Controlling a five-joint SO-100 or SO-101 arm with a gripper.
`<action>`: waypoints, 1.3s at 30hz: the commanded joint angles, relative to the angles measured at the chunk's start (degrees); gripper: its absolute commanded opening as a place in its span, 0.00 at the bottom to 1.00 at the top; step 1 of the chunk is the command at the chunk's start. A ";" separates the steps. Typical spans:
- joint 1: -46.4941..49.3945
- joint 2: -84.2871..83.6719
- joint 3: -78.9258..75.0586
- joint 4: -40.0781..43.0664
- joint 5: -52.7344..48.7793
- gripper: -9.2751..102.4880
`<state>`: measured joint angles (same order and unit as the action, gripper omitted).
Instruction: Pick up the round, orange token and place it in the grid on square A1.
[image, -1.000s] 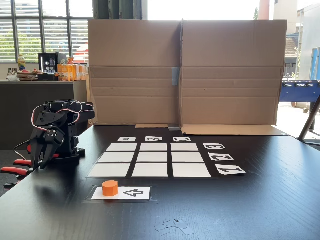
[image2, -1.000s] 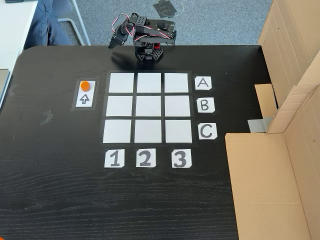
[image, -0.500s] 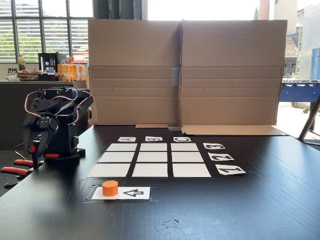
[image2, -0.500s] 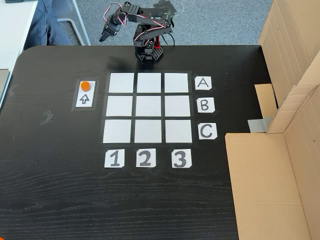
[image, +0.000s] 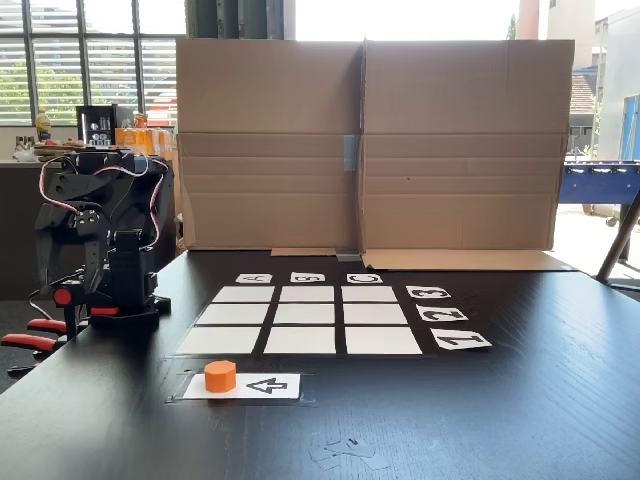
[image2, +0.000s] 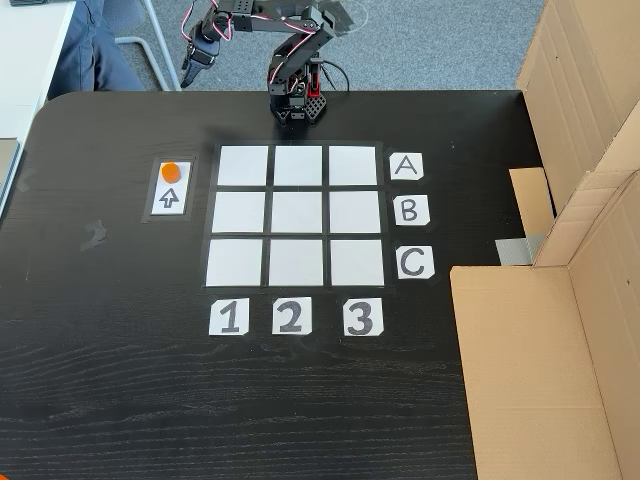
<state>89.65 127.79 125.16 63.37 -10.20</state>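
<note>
The orange token (image: 220, 376) (image2: 171, 171) sits on one end of a white strip with a black arrow (image: 262, 386), beside the grid (image: 300, 320) (image2: 295, 215). Square A1 (image: 218, 340) (image2: 243, 166) is the blank corner cell nearest the token and the arm. My gripper (image: 80, 298) (image2: 189, 70) hangs raised beside the arm's base, beyond the table's edge in the view from above, well away from the token. Its fingers are half open with nothing in them.
A tall cardboard wall (image: 365, 150) (image2: 560, 300) stands along the grid's far side from the token. Red-handled clamps (image: 30, 335) hold the arm's base at the table edge. A person's leg (image2: 95, 45) shows near the gripper, off the table. Letter and number labels edge the grid.
The arm has lifted and unfolded; the gripper has swung up and away from the base, toward the token's side. The token has not moved.
</note>
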 joint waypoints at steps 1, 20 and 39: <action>-2.90 -3.34 -5.71 0.62 1.14 0.29; -18.63 -25.40 -20.48 -0.26 4.04 0.35; -26.10 -43.59 -31.90 0.53 14.59 0.38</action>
<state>64.60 84.29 95.71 63.72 3.34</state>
